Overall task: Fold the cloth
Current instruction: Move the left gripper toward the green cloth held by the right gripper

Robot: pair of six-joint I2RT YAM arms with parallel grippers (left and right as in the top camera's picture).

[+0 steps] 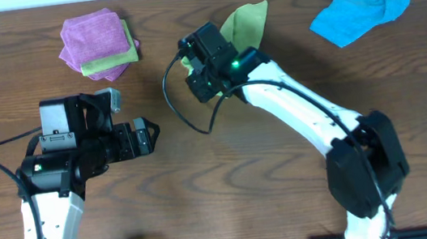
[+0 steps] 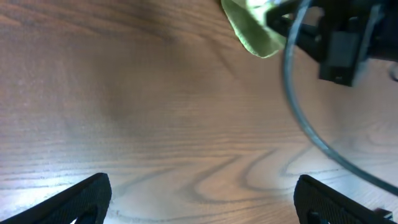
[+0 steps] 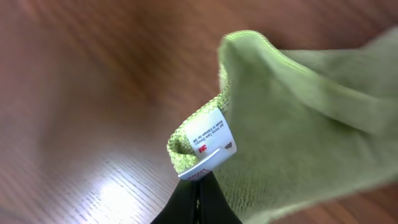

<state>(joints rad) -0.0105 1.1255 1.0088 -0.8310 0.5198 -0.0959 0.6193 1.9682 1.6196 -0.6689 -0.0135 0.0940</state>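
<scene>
On the wooden table (image 1: 208,210), the right gripper (image 3: 199,186) pinches the cloth (image 1: 244,24) by its labelled corner, the cloth trailing toward upper right; the open left gripper (image 1: 148,135) lies farther off, lower left.

Overhead: I see only a far strip of the cloth (image 1: 246,22). The right arm's wrist (image 1: 218,60) covers the rest, grip point included.

Left wrist view: the cloth's corner is blurred and cut by the top edge. Of the left gripper (image 2: 202,200) only two fingertips show, cropped at the bottom.

Right wrist view: the cloth runs off the right edge. I can't read the label (image 3: 211,137); the print is too small. The right gripper (image 3: 198,198) shows just its tips at the bottom edge.
</scene>
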